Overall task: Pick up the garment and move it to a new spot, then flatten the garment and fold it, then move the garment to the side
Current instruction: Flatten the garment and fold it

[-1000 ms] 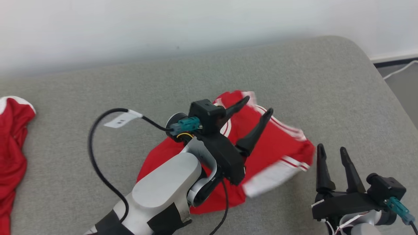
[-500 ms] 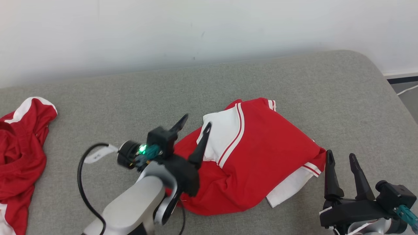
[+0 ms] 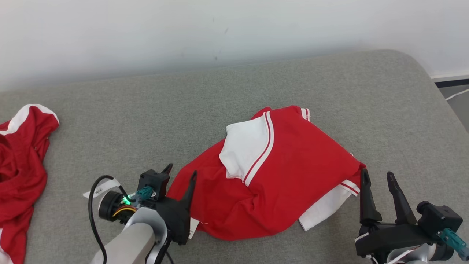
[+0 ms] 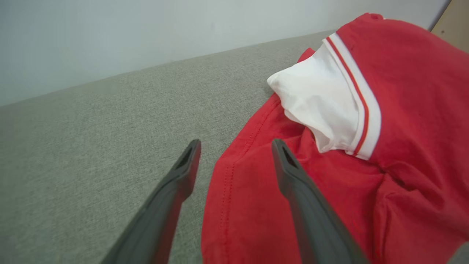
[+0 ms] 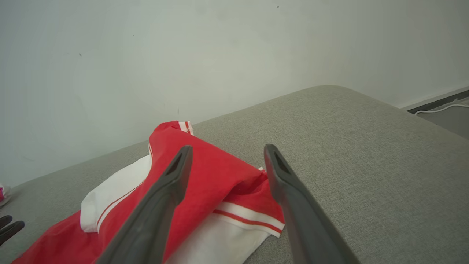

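Red white-trimmed garment (image 3: pixel 293 172) lies rumpled near the front edge of the grey cushion (image 3: pixel 128 121); our left end effector (image 3: pixel 181 170) and right end effector (image 3: pixel 376 172) flank it, both released and empty.

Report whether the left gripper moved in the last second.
Yes: the left gripper pulled back from over the red garment to its left edge.

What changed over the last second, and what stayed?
The left gripper drew back from above the red shirt toward the robot, and now sits open at its left edge, holding nothing. The right gripper stayed open by the shirt's right edge; the shirt settled into a new shape, and the other red garment on the left lies where it was.
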